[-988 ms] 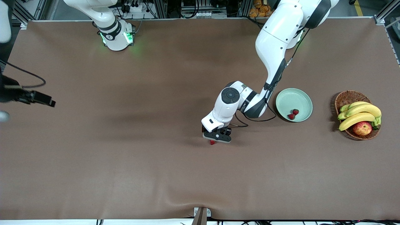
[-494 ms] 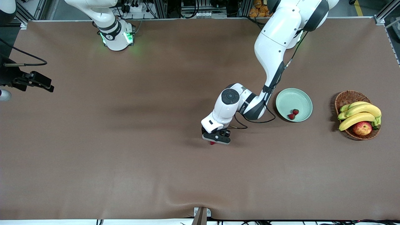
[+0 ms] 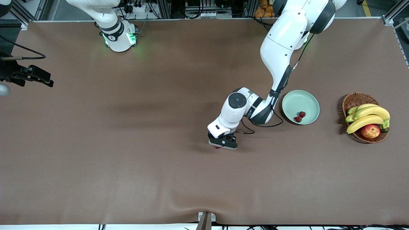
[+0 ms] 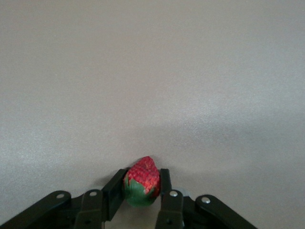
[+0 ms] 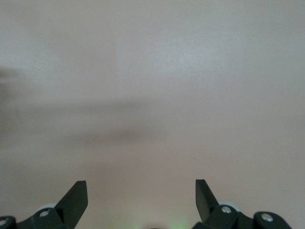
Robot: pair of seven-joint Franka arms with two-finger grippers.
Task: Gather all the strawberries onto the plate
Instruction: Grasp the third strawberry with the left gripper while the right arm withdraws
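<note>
While the right gripper [image 5: 141, 198] waits wide open at the right arm's end, the left gripper [image 3: 222, 143] pinches the last strawberry [image 4: 141, 181] on the table [image 3: 127, 166], so next comes lifting it to the plate [image 3: 292, 102], where two strawberries [image 3: 299, 116] lie.

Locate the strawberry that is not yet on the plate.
The third strawberry sits pinched in the left tool, low on the table, toward the right arm's end from the plate.

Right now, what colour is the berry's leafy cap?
Green, under a red body; the strawberry shows best in the left wrist view.
</note>
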